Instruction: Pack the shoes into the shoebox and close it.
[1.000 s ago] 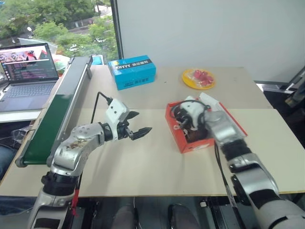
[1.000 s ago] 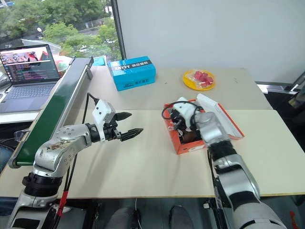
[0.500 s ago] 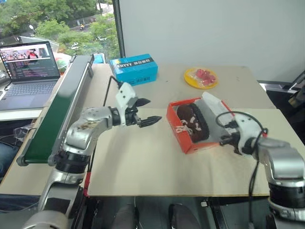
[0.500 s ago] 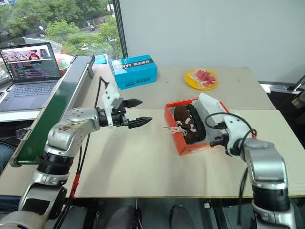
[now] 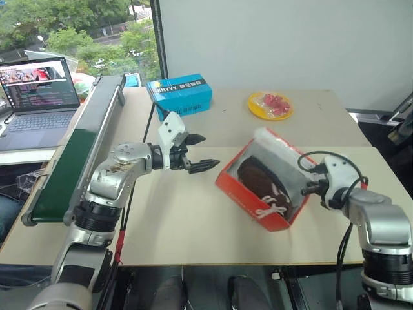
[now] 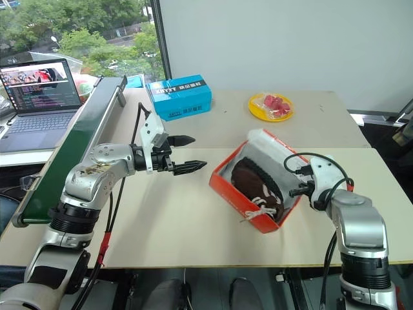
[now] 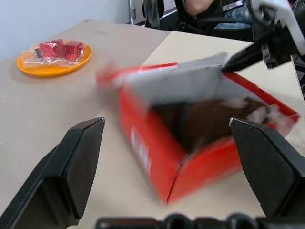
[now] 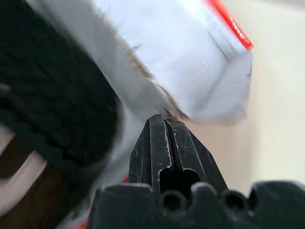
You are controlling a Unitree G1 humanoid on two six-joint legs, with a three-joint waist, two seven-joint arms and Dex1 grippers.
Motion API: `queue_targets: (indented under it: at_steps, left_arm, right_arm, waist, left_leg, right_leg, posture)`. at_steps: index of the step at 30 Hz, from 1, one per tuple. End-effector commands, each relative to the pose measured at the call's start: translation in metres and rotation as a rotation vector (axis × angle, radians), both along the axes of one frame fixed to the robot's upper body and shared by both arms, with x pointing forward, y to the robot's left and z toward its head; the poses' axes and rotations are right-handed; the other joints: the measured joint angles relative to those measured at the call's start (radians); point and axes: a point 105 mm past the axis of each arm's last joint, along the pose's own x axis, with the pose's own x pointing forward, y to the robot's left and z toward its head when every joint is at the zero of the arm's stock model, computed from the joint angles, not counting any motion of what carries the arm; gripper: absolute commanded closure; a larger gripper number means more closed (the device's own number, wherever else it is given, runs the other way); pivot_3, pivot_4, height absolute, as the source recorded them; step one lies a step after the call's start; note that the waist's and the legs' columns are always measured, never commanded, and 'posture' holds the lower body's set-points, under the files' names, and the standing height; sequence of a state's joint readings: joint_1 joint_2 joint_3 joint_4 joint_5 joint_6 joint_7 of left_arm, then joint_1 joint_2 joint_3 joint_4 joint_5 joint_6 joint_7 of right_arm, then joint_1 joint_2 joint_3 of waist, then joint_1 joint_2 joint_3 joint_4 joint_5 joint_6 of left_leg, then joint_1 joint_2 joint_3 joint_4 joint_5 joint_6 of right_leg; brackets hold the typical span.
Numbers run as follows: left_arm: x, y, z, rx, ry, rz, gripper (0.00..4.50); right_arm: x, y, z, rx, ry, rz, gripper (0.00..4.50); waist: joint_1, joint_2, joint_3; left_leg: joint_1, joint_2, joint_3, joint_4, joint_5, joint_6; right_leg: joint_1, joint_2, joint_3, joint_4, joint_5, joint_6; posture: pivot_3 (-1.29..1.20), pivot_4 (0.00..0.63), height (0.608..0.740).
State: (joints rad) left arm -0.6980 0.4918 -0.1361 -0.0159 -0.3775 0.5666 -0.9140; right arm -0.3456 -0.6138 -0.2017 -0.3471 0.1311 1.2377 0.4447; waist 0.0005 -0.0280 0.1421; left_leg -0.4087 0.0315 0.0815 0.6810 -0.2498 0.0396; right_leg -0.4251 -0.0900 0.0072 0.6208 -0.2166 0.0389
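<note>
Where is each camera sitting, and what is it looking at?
Left eye and right eye views: on the robot's head, looking forward and down at the beige table; both arms show, left gripper open.
Left wrist view: on the left arm, looking along its black fingers at the red-orange cardboard shoebox with dark brown shoes inside.
Right wrist view: on the right arm, right gripper shut, by the box's white lid.
Shared: the left wrist and eye views both show the orange plate.
</note>
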Motion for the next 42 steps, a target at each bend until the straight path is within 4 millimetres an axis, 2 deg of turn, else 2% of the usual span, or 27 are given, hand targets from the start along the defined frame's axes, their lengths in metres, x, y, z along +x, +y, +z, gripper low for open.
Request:
queue_targets:
  at_steps: [1, 3, 5, 11, 15, 19, 22, 24, 29, 31, 35, 38, 42]
  left_arm:
    - [-0.003, 0.001, 0.01, -0.014, -0.051, 0.001, 0.0]
    - [-0.004, 0.001, 0.009, -0.014, -0.049, 0.004, 0.0]
    - [-0.005, 0.001, 0.008, -0.014, -0.046, 0.006, 0.0]
    - [-0.005, 0.003, 0.006, -0.012, -0.039, 0.016, 0.0]
    - [-0.006, 0.005, 0.006, -0.009, -0.04, 0.022, 0.0]
    - [-0.007, 0.009, 0.003, 0.0, -0.036, 0.034, 0.0]
    - [-0.008, 0.007, 0.003, -0.002, -0.035, 0.032, 0.0]
    - [-0.008, 0.006, 0.003, 0.0, -0.036, 0.028, 0.0]
    - [-0.007, 0.006, 0.004, 0.007, -0.041, 0.027, 0.0]
    - [-0.007, 0.007, 0.005, 0.009, -0.043, 0.028, 0.0]
    - [-0.006, 0.007, 0.005, 0.011, -0.046, 0.031, 0.0]
    - [-0.006, 0.008, 0.005, 0.014, -0.046, 0.033, 0.0]
    - [-0.005, 0.007, 0.004, 0.018, -0.048, 0.033, 0.0]
  right_arm:
    - [-0.003, 0.029, 0.029, 0.038, -0.037, 0.147, 4.45]
    - [-0.006, 0.035, 0.043, 0.056, -0.042, 0.2, 4.45]
    - [-0.007, 0.032, 0.049, 0.031, -0.038, 0.208, 4.45]
    - [0.004, -0.01, 0.059, -0.151, -0.057, 0.1, 4.45]
    - [0.003, -0.032, 0.046, -0.296, 0.007, 0.079, 4.45]
    - [-0.017, -0.034, 0.043, -0.363, 0.106, 0.157, 4.45]
    - [-0.018, -0.035, 0.038, -0.349, 0.126, 0.151, 4.45]
    - [-0.021, -0.031, 0.029, -0.323, 0.154, 0.169, 4.45]
    - [-0.043, 0.026, -0.007, -0.144, 0.27, 0.405, 4.45]
    - [-0.047, 0.042, -0.017, -0.099, 0.291, 0.456, 4.45]
    - [-0.043, 0.059, -0.021, -0.057, 0.277, 0.501, 4.45]
    - [-0.041, 0.087, -0.018, 0.026, 0.24, 0.599, 4.45]
    - [-0.015, 0.117, -0.009, 0.117, 0.131, 0.641, 4.45]
  waist:
    - [0.0, 0.0, 0.0]
    - [-0.002, 0.0, 0.0]
    - [-0.002, 0.0, 0.0]
    - [0.004, 0.0, 0.0]
    - [0.002, 0.0, 0.001]
    - [0.003, 0.0, 0.001]
    - [0.0, -0.001, 0.001]
    - [-0.001, -0.001, 0.001]
    - [-0.002, -0.002, 0.001]
    - [-0.002, -0.002, 0.001]
    - [0.0, -0.002, 0.002]
    - [-0.004, -0.002, 0.002]
    - [-0.012, -0.002, 0.002]
  left_leg:
    - [0.0, 0.0, 0.0, 0.0, 0.0, 0.0]
    - [0.0, 0.0, 0.0, 0.0, 0.0, 0.0]
    - [0.0, 0.0, 0.0, 0.0, 0.0, 0.0]
    - [-0.001, -0.001, 0.0, 0.001, 0.0, 0.001]
    - [-0.001, 0.0, 0.001, 0.0, -0.001, 0.001]
    - [-0.001, 0.0, 0.001, 0.0, -0.001, 0.001]
    - [-0.001, 0.0, 0.001, 0.001, -0.001, 0.001]
    - [0.001, 0.0, 0.001, 0.001, -0.001, 0.001]
    - [0.0, 0.001, 0.0, 0.0, -0.001, 0.001]
    - [0.0, 0.001, 0.0, 0.0, -0.001, 0.001]
    - [0.0, 0.0, 0.001, 0.002, -0.001, 0.002]
    - [0.0, 0.001, 0.0, 0.002, -0.001, 0.002]
    - [0.0, 0.001, 0.0, 0.002, -0.001, 0.002]
  right_leg:
    - [0.0, 0.0, 0.0, 0.0, 0.0, 0.0]
    - [-0.001, 0.0, 0.001, 0.0, 0.0, 0.0]
    - [-0.001, 0.0, 0.001, 0.0, 0.0, 0.0]
    - [0.0, -0.001, 0.0, -0.001, 0.0, 0.0]
    - [-0.001, 0.0, 0.001, -0.001, 0.0, 0.0]
    - [-0.001, -0.001, 0.001, -0.001, 0.0, 0.0]
    - [0.0, -0.001, 0.001, -0.001, 0.0, 0.0]
    - [0.001, 0.0, 0.001, -0.001, 0.0, 0.0]
    - [0.001, 0.001, 0.001, -0.002, 0.0, 0.0]
    - [0.0, 0.0, 0.001, -0.002, 0.0, 0.001]
    - [0.001, 0.0, 0.001, -0.001, 0.0, 0.001]
    - [0.001, 0.0, 0.002, -0.001, 0.0, 0.001]
    - [0.0, 0.001, 0.002, 0.0, 0.0, 0.001]
  posture:
    - [0.0, 0.15, 0.74]
    - [0.0, 0.15, 0.74]
    - [0.0, 0.15, 0.74]
    - [0.0, 0.15, 0.74]
    - [0.0, 0.15, 0.74]
    - [0.0, 0.15, 0.74]
    - [0.0, 0.15, 0.74]
    - [0.0, 0.15, 0.74]
    - [0.0, 0.15, 0.74]
    - [0.0, 0.15, 0.74]
    - [0.0, 0.15, 0.74]
    - [0.0, 0.15, 0.74]
    - [0.0, 0.15, 0.74]
